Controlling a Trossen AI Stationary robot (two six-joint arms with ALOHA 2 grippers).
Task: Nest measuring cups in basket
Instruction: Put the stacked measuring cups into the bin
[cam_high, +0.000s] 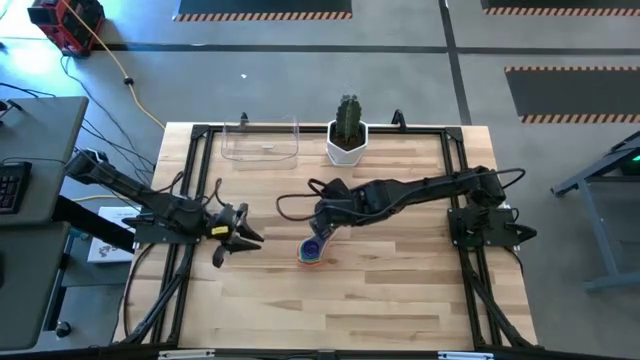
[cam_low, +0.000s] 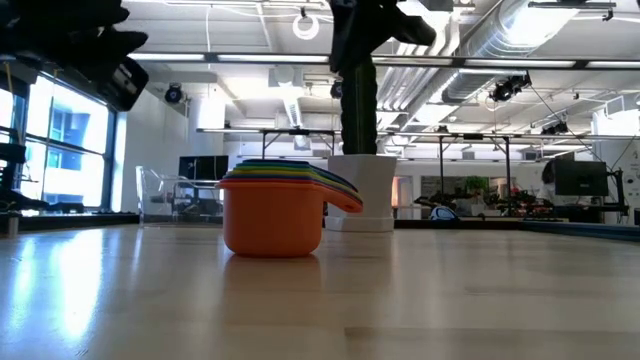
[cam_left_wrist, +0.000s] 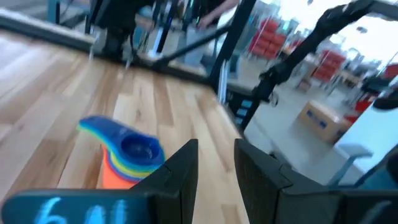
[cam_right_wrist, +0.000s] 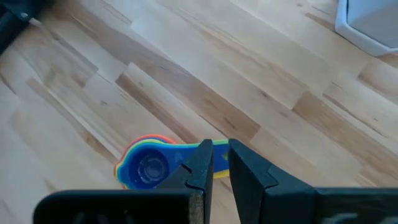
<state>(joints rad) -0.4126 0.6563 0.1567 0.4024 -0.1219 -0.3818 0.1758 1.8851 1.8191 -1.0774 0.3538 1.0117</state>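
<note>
The measuring cups (cam_high: 312, 251) already sit nested in one stack on the bench (cam_high: 400, 290), orange outermost at the base and blue innermost on top, handles fanned to one side. So the nesting looks done; what is left, as I judge it, is getting the stack into the basket (cam_high: 260, 141), which stands apart at the far edge, toward 11 o'clock from the stack, beside the potted cactus (cam_high: 347, 128)

The right pincer (cam_right_wrist: 219, 163) hangs well above the stack's handles, its fingers narrow with only a slim gap and nothing between them; the cups are not yet gripped. The left pincer (cam_high: 243, 238) waits at 9 o'clock of the stack, near but clear of it, its fingers a little apart and holding nothing
</note>
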